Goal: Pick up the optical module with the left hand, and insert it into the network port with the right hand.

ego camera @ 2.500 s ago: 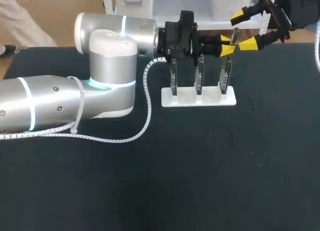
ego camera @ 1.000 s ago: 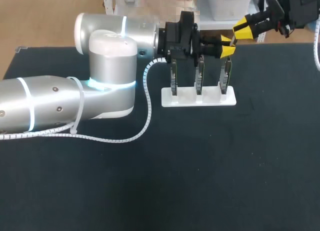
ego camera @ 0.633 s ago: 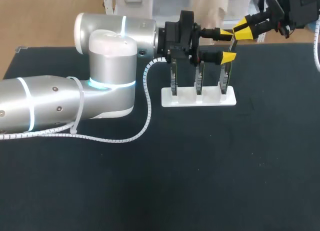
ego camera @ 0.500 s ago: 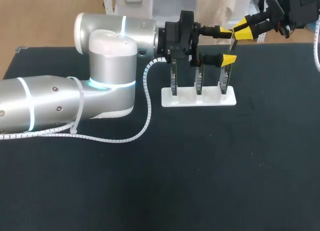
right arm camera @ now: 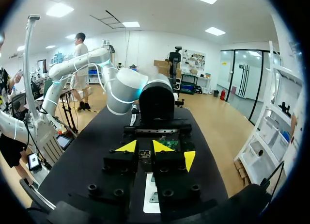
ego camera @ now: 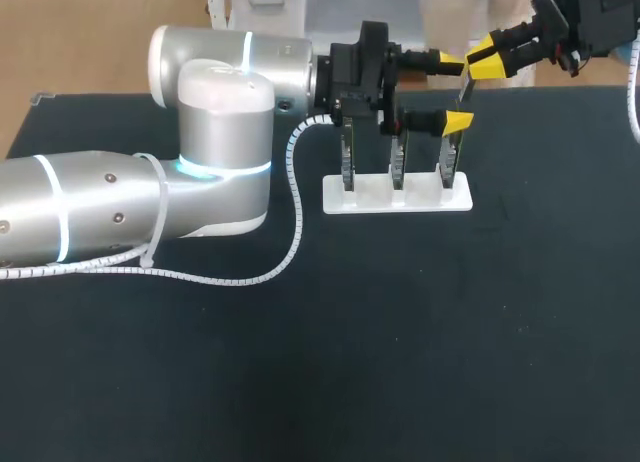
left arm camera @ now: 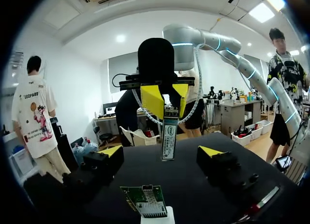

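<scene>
Module (left arm camera: 168,136) pinched in my right claw (left arm camera: 168,107)
Left claw (left arm camera: 161,151) gapes either side of it, not touching I think, board (left arm camera: 145,200) below.

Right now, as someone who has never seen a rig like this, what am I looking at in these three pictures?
This is one robot with two arms at a black table. One picture comes from a fixed camera above and behind the robot, looking down. The two round pictures come from cameras on each arm's wrist, looking out along its fingers.

Each arm ends in a gripper, a claw of two fingers with yellow tips. The left gripper, on the big silver left arm, is open and holds nothing. The right gripper is shut on the optical module, a small slim plug-in part. The module sits between the left gripper's spread fingers without being gripped by them.

On the table is a white stand holding three upright circuit boards, close to both grippers.
</scene>
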